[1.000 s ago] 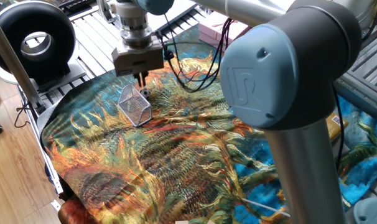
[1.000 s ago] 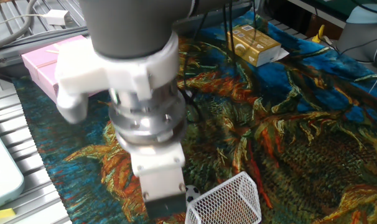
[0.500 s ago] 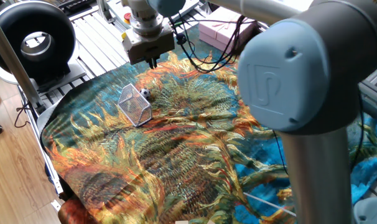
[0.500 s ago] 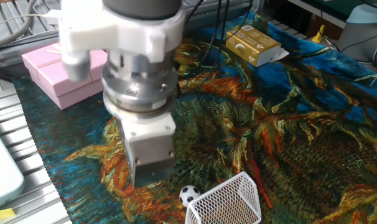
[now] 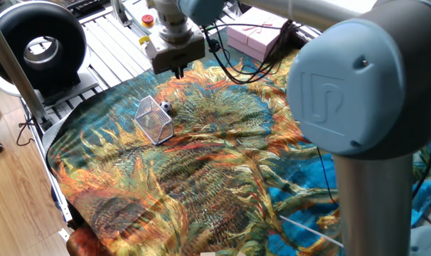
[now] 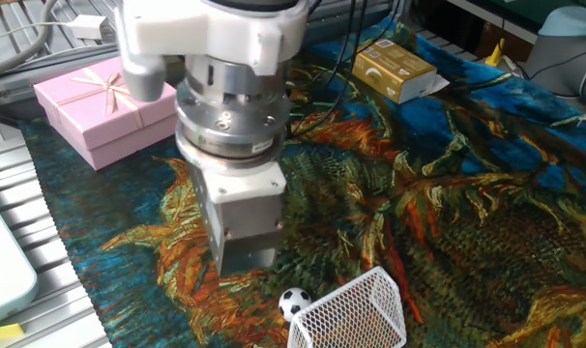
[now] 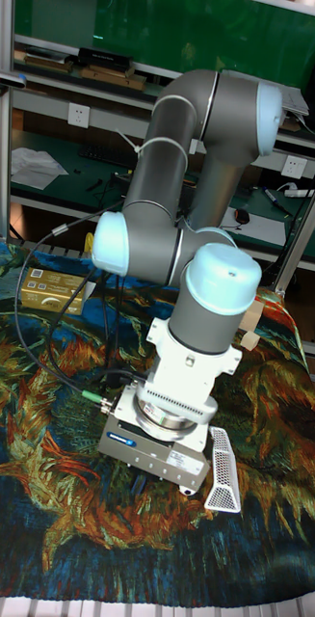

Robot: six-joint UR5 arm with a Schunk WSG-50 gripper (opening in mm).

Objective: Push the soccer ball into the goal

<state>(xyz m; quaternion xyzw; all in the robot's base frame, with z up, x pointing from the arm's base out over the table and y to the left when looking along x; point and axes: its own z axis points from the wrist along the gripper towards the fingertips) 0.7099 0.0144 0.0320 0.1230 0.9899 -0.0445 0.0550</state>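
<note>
Ball at the goal mouth, tool raised

The soccer ball [image 5: 166, 108] lay touching the goal [image 5: 154, 120], not clearly inside. The tool [image 5: 177, 71] hung above the table toward its far edge, fingers close together, holding nothing; next likely needed: descend behind the ball and nudge.

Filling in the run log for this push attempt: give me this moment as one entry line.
gripper: raised, clear of ball, fingers together | tiny black-and-white soccer ball: on cloth, against wire-mesh goal side | in goal: not evident
</note>
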